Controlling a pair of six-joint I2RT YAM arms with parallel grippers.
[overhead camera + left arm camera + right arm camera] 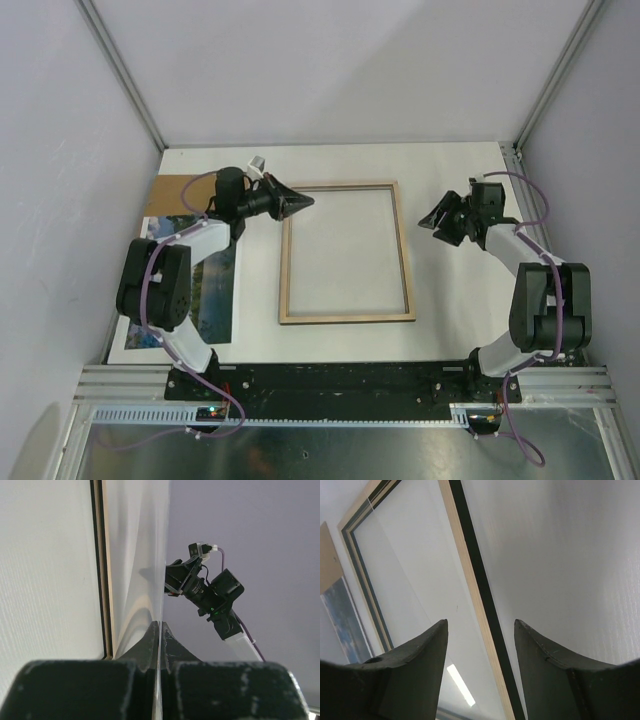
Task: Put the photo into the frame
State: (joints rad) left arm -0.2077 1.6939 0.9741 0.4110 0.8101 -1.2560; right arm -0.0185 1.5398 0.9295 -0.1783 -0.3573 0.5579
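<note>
Frame (347,320) lies flat at centre of table (450,330), pale wood side up. Photo (215,290) lies picture side up at left, partly under left arm, apart from frame and not in it. Brown cardboard (160,205) lies at photo's far end.

Left gripper (303,203) – fingers pressed together, tips at frame's far-left corner.

Right gripper (442,222) – fingers (420,655) spread, nothing held; from right wrist, frame's rail (470,580) runs between them.
</note>
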